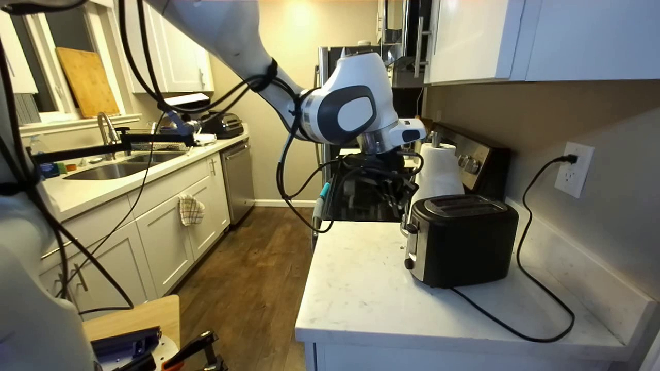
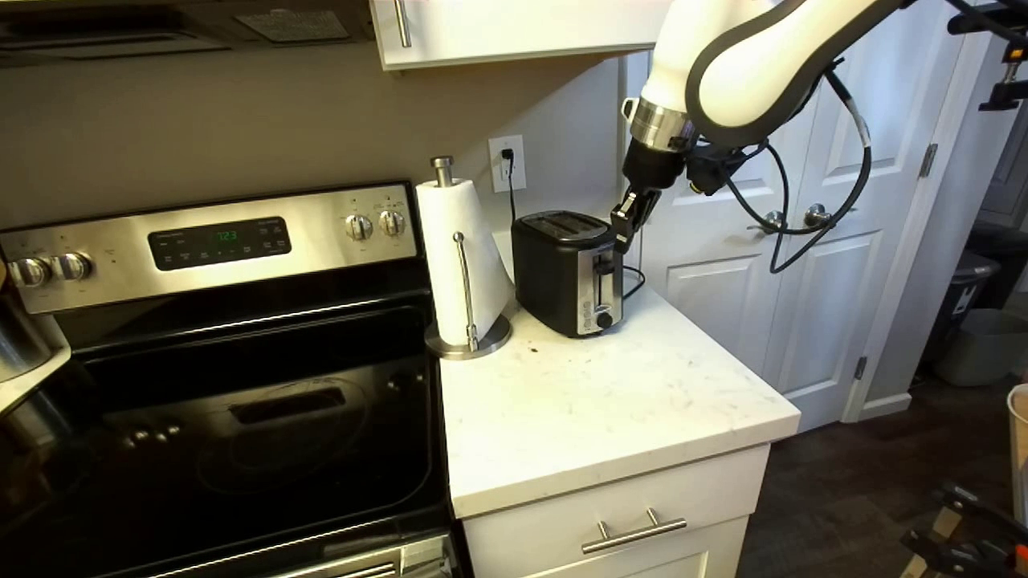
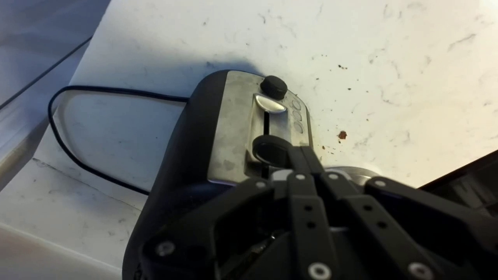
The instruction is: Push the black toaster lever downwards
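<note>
The black toaster [image 1: 464, 242] with a silver front panel stands upright on the white counter; it also shows in an exterior view [image 2: 554, 277] and in the wrist view [image 3: 186, 147]. Its black lever [image 3: 270, 148] sits near the upper end of the slot; it also shows in both exterior views [image 1: 411, 228] [image 2: 604, 267]. My gripper [image 3: 306, 153] has its fingertips pressed together with nothing between them. In the wrist view the tips overlap the lever's edge; I cannot tell whether they touch it. In an exterior view the gripper [image 2: 622, 239] is beside the toaster's upper front.
A paper towel roll [image 2: 462, 257] on a metal stand is close beside the toaster, with the stove [image 2: 241, 425] beyond. The toaster's cord [image 1: 546, 293] loops to the wall outlet [image 1: 574, 170]. A white cabinet [image 1: 577, 41] hangs above the counter [image 1: 371, 304].
</note>
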`<state>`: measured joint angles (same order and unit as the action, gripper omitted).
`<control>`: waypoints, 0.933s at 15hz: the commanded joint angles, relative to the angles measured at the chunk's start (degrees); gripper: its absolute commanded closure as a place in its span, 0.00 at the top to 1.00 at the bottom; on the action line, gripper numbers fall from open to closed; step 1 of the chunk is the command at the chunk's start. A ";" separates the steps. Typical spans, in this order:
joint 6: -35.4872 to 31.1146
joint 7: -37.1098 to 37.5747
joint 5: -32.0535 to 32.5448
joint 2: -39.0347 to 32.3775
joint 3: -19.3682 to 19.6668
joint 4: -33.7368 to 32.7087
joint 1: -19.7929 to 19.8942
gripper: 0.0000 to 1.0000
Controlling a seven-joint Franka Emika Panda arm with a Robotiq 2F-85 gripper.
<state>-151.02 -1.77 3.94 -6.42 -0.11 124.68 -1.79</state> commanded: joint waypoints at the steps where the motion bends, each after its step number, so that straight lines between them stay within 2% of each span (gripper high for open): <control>1: -1.70 3.40 0.96 -3.36 0.21 -2.81 -0.02 0.00; 6: -3.95 5.74 1.99 -7.37 0.83 -4.49 -0.65 0.00; 14: -11.41 14.92 10.89 -9.05 5.58 -2.87 -4.49 0.00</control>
<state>-159.06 8.48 10.75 -15.02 2.90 120.99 -4.32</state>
